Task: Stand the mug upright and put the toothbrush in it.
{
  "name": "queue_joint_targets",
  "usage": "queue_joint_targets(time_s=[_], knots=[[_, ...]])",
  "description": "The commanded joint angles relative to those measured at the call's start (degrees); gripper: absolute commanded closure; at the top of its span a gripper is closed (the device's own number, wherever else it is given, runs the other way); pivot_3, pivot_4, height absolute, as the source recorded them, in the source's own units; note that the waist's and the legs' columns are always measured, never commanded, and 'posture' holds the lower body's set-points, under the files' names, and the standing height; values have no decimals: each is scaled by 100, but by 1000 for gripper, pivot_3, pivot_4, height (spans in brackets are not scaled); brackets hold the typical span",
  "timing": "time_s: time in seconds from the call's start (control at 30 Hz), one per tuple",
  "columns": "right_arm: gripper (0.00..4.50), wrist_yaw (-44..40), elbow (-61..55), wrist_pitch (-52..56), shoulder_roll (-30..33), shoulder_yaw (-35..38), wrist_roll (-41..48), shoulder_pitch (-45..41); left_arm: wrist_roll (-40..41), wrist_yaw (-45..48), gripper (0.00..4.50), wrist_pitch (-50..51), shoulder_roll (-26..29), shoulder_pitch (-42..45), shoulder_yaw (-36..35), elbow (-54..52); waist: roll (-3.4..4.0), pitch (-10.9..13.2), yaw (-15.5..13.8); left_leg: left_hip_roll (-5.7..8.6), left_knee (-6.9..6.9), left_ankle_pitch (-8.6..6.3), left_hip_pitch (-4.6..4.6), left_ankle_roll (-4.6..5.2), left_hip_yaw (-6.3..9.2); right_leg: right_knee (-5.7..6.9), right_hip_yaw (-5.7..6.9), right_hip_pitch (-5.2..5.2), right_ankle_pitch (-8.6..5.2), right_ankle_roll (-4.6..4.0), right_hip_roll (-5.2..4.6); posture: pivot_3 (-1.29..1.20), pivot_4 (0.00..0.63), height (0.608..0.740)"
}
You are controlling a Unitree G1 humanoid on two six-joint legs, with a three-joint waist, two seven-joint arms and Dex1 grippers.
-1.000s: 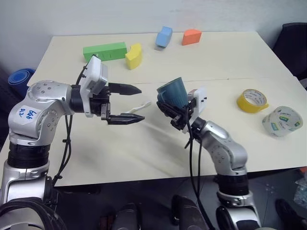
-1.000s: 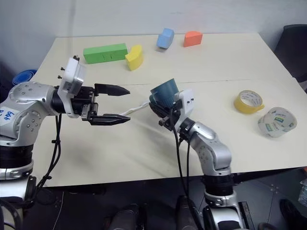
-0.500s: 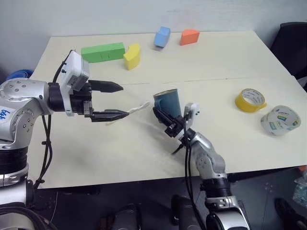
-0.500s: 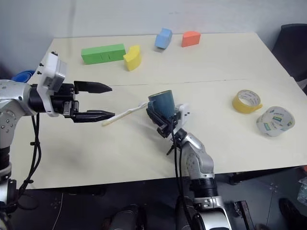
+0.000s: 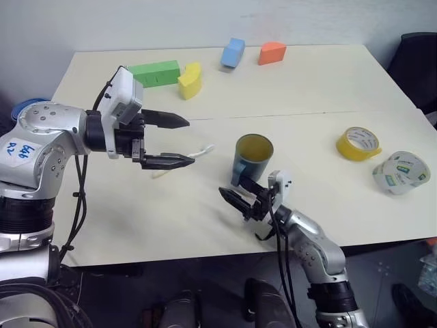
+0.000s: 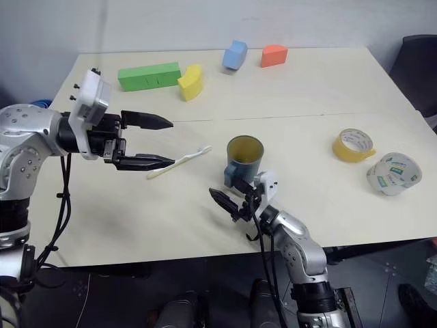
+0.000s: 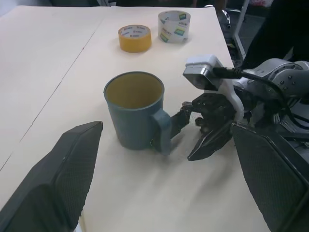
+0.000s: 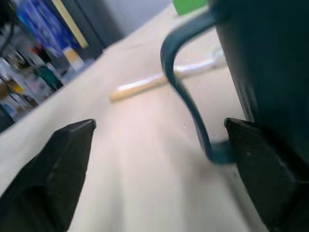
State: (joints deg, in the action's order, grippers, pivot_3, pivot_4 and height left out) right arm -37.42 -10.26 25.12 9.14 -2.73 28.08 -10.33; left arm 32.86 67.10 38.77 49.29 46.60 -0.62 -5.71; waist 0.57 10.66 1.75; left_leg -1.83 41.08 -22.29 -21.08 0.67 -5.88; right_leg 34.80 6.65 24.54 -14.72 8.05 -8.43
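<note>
The teal mug (image 5: 252,161) stands upright on the table (image 5: 328,82), its yellow inside showing and its handle (image 8: 186,92) turned toward the near edge. My right gripper (image 5: 236,192) is open, low over the table just in front of the mug. The handle lies between its spread fingers. Left of the mug, the white toothbrush (image 6: 179,162) lies flat on the table. My left gripper (image 5: 190,141) hovers open above the toothbrush's handle end, pointing toward the mug and holding nothing.
A green block (image 5: 153,71), yellow block (image 5: 191,80), blue block (image 5: 233,52) and orange block (image 5: 272,52) sit along the far side. A yellow tape roll (image 5: 358,143) and a clear tape roll (image 5: 401,172) lie at the right.
The right gripper, shut on the tilted mug in the air, came down and opened. The mug now stands upright on the table. The left gripper has stayed open in place.
</note>
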Motion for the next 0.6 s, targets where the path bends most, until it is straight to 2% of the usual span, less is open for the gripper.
queue_joint_targets(time_s=[0.03,0.17,0.27,0.3,0.43,0.6], knots=[[231,210,-992,416,469,12,-22,223,-185,121,0,-282,7,25,40,160,0,0,-11,0,1,0,-1,0,0,-1,0,0,0,0,0,0,150,740],[231,488,-2140,1247,1401,259,-6,631,-857,142,0,-895,73,-136,355,667,-2,-1,-31,1,2,0,-2,0,-2,-4,-2,0,0,0,-1,0,150,740],[231,321,-3056,1876,2319,944,490,928,-1679,-257,0,-1368,-20,-11,734,1228,-8,-3,-71,3,4,0,-6,1,-3,-8,-2,0,0,0,-2,0,150,740],[107,316,-3225,2034,2516,1130,649,959,-1873,-381,0,-1435,-69,48,819,1380,-10,-3,-107,2,4,0,-6,2,-5,-10,-2,-1,0,0,-1,0,150,740],[107,-15,-3653,2920,3873,2409,1824,354,-2473,-702,0,-1696,-590,333,1224,2189,-13,-3,-188,3,14,0,-7,10,-20,-19,-12,-1,0,0,-1,0,150,740],[107,-289,-3310,3641,5175,3193,3607,-748,-3055,-951,0,-2270,-1419,916,1581,3661,-30,1,-308,2,14,-2,-10,17,-20,-22,-11,0,1,0,-1,0,150,740]])
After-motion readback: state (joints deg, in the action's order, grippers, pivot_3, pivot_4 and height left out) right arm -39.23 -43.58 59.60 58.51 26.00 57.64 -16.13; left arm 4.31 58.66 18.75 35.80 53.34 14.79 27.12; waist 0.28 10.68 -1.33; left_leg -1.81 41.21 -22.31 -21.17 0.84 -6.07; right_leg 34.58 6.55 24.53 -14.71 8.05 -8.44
